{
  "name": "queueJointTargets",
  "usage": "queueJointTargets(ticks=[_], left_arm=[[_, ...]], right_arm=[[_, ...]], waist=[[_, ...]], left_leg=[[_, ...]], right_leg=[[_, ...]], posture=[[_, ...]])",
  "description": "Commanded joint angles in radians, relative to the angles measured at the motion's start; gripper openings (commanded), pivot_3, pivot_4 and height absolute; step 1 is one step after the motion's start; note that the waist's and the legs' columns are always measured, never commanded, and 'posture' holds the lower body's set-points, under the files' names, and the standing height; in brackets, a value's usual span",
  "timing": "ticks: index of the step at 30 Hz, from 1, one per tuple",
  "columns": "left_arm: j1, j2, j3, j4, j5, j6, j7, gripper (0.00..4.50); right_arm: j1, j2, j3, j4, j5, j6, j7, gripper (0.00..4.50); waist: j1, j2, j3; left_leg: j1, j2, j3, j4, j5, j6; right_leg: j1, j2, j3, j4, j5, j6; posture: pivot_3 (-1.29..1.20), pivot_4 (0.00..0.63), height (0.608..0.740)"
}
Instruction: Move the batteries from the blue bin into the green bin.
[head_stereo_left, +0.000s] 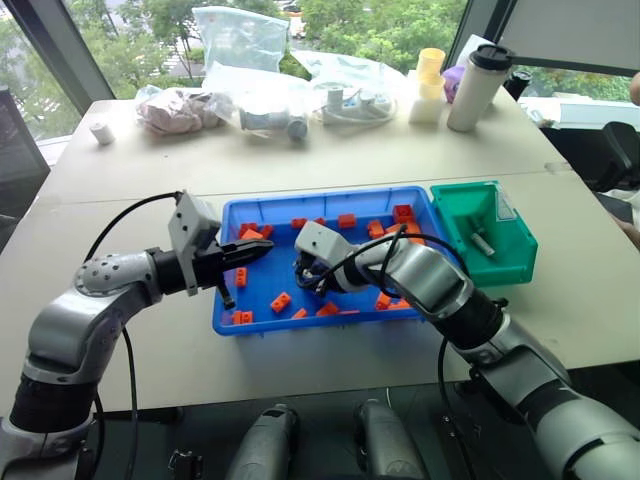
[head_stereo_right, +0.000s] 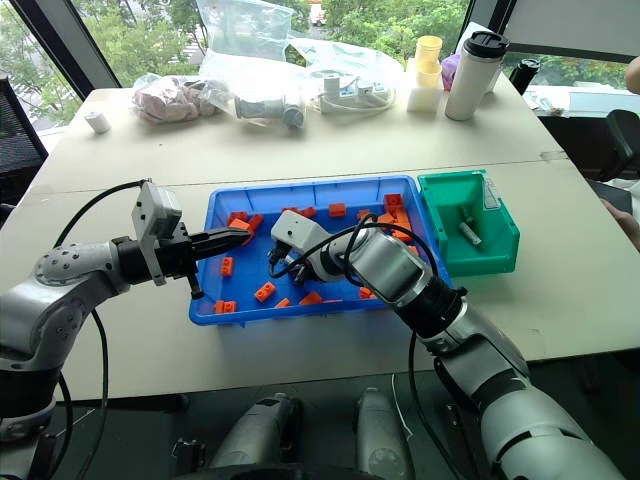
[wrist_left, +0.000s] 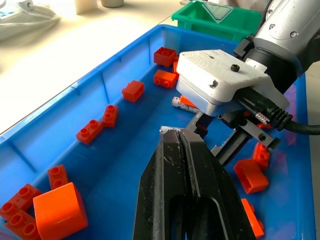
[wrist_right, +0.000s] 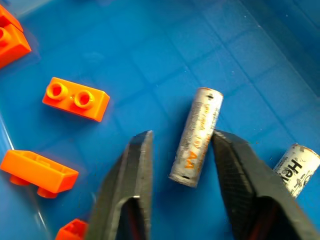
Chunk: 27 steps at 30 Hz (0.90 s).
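Batteries in two bins, side by side on your table.
In your blue bin (head_stereo_left: 228, 262), one silver battery (wrist_right: 196, 137) marked AA lies flat on the floor, with a second battery (wrist_right: 296, 169) just beside it. A third battery (head_stereo_left: 481, 241) lies in your green bin (head_stereo_left: 513, 258), which touches the blue one's right end.

Beige table (head_stereo_left: 130, 215), blue bin (head_stereo_left: 228, 262), green bin (head_stereo_left: 478, 260) beside it, plastic bags (head_stereo_left: 250, 75), tumbler (head_stereo_left: 478, 88)

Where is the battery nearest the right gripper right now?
In the right wrist view the battery lies on the blue bin floor, between the open fingers of the right gripper, with a second battery close beside it.
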Motion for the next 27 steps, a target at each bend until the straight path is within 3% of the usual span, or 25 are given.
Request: queueJointTargets(ticks=[1,4,10,16,20,24,27], left_arm=[[-0.016,0.0,0.007,-0.014,0.009,-0.025,0.0,0.0],[-0.018,-0.005,0.004,-0.014,0.011,-0.025,0.001,0.0],[-0.024,-0.019,-0.003,-0.006,0.013,-0.026,-0.001,0.0],[-0.048,-0.048,-0.041,0.042,0.039,-0.059,-0.025,0.0],[-0.08,-0.067,-0.068,0.083,0.056,-0.086,-0.043,0.0],[-0.112,-0.076,-0.09,0.123,0.073,-0.11,-0.067,0.0],[-0.125,-0.077,-0.09,0.142,0.081,-0.118,-0.08,0.0]], right_arm=[[-0.005,-0.007,0.012,-0.04,-0.023,-0.019,0.001,0.01],[-0.025,-0.024,-0.067,-0.082,-0.028,0.02,-0.03,0.01],[-0.035,-0.198,-0.347,-0.22,-0.006,0.108,-0.047,0.01],[0.125,-0.567,-0.504,-0.235,-0.045,0.12,-0.03,0.01],[0.223,-0.626,-0.579,-0.198,-0.053,0.111,-0.053,0.01],[0.285,-0.61,-0.606,-0.183,-0.037,0.099,-0.055,0.01],[0.281,-0.577,-0.635,-0.161,-0.025,0.112,-0.067,1.45]], waist=[[0.0,0.0,0.0],[0.001,0.0,0.0],[0.008,0.0,0.0],[0.022,0.0,0.0],[0.006,0.0,0.0],[0.002,0.0,0.0],[0.004,0.0,0.0]], left_leg=[[0.0,0.0,0.0,0.0,0.0,0.0],[0.0,0.0,0.0,0.0,0.0,0.0],[-0.003,-0.001,0.0,0.001,0.0,0.0],[-0.003,-0.001,0.001,0.0,-0.001,0.001],[-0.002,0.0,0.003,0.0,-0.001,0.001],[-0.002,0.001,0.003,0.0,-0.001,0.001],[-0.002,0.001,0.003,0.0,-0.001,0.001]], right_leg=[[0.0,0.0,0.0,0.0,0.0,0.0],[0.0,0.0,0.0,0.0,0.0,0.0],[-0.001,-0.001,0.0,0.0,0.0,0.0],[-0.001,-0.001,-0.001,-0.002,0.0,0.0],[-0.001,-0.002,0.001,-0.001,0.0,0.0],[-0.001,0.0,0.001,0.0,0.0,0.0],[-0.001,0.0,0.001,0.0,0.0,0.0]], posture=[[0.0,0.15,0.74],[0.0,0.15,0.74],[0.0,0.15,0.74],[0.0,0.15,0.74],[0.0,0.15,0.74],[0.0,0.15,0.74],[0.0,0.15,0.74]])
